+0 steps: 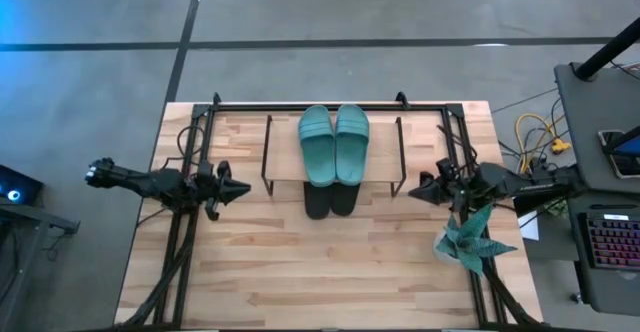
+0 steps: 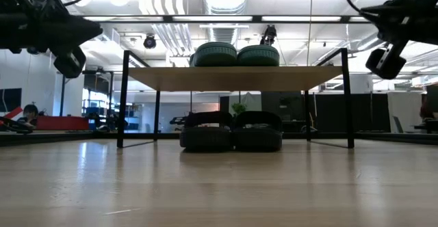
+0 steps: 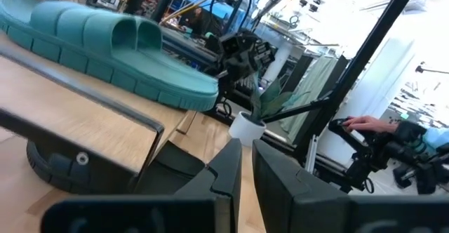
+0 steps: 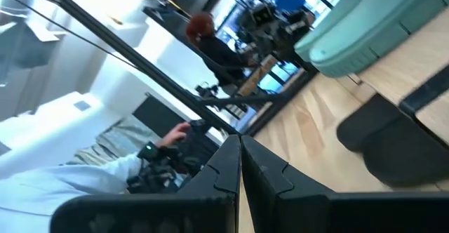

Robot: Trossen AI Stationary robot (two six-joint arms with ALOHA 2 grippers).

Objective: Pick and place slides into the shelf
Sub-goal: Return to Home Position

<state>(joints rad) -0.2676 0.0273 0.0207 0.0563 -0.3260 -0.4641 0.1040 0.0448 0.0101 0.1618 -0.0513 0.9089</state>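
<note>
The left gripper (image 1: 244, 187) hangs above the table's left edge, pointing at the shelf, its fingers drawn close with only a slit between them and nothing held. The table (image 1: 300, 282) is pale wood planks inside a black frame, and it sits on a grey floor (image 1: 90, 82) crossed by dark lines.

The shelf (image 1: 285, 154) stands at the middle of the table's far half. The teal slides (image 1: 318, 147) lie side by side on its top board, touching. The black slides (image 1: 318, 202) sit side by side under the board, their near ends poking out from its front edge.

The right gripper (image 1: 412, 193) hovers by the shelf's right end, facing it, fingers pressed together and empty. A plant (image 1: 472, 238) stands just in front of that arm, near the table's right edge. Beyond the edge are yellow cables (image 1: 535, 132) and a desk (image 1: 600, 102) with a keyboard (image 1: 612, 242).

The low view shows an open hall with ceiling lights and ducts, and a person (image 2: 29, 112) far off at the left.
</note>
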